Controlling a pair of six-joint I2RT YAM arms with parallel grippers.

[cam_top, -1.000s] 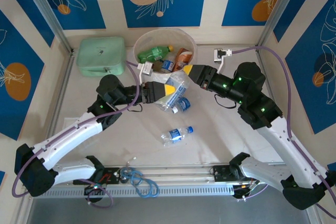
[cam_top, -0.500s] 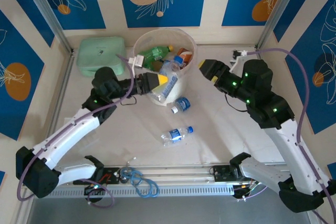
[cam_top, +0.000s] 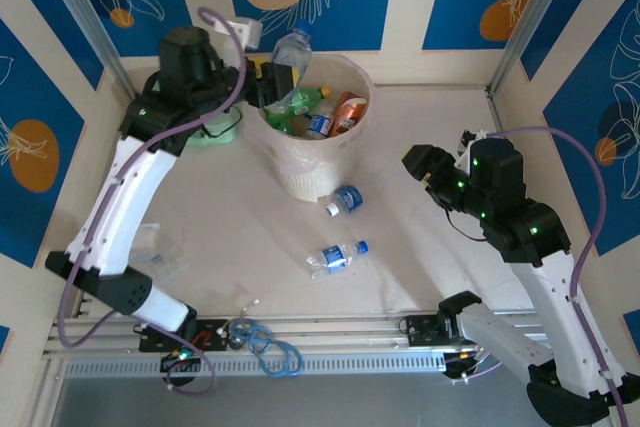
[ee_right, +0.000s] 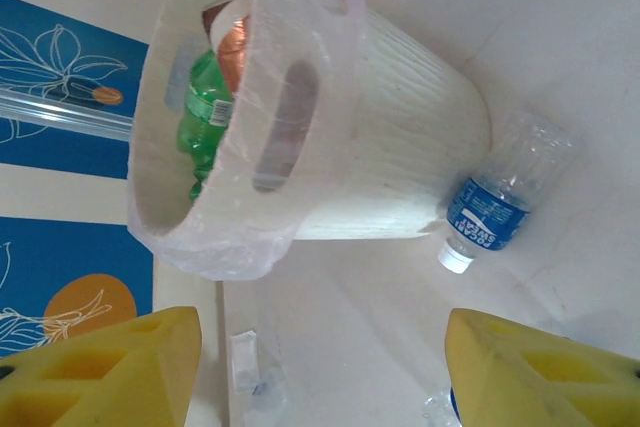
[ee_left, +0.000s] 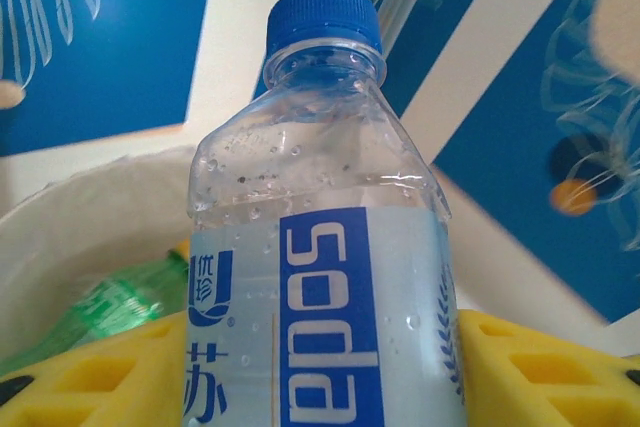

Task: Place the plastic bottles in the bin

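My left gripper (cam_top: pixel 281 74) is raised at the back-left rim of the bin (cam_top: pixel 352 152). It is shut on a clear soda bottle (cam_top: pixel 292 47) with a blue cap. The bottle (ee_left: pixel 320 247) stands upright between the yellow fingers (ee_left: pixel 90 377), above the bin's rim (ee_left: pixel 70 209). Inside the bin lie a green bottle (cam_top: pixel 300 99), an orange one (cam_top: pixel 347 110) and a blue-labelled one (cam_top: pixel 320 125). Two blue-labelled bottles lie on the table, one at the bin's foot (cam_top: pixel 345 199) (ee_right: pixel 490 212) and one nearer (cam_top: pixel 338 255). My right gripper (cam_top: pixel 420 162) (ee_right: pixel 325 377) is open to the right of the bin (ee_right: pixel 400 157).
The mint-green case (cam_top: pixel 212 133) sits left of the bin, mostly hidden behind my left arm. Cables (cam_top: pixel 268 347) lie on the rail at the near edge. A small white tag (ee_right: pixel 245 362) lies on the table in the right wrist view.
My left arm has swung up and back, carrying the clear bottle from in front of the bin to over its back-left rim. My right gripper has let go and pulled back to the right.
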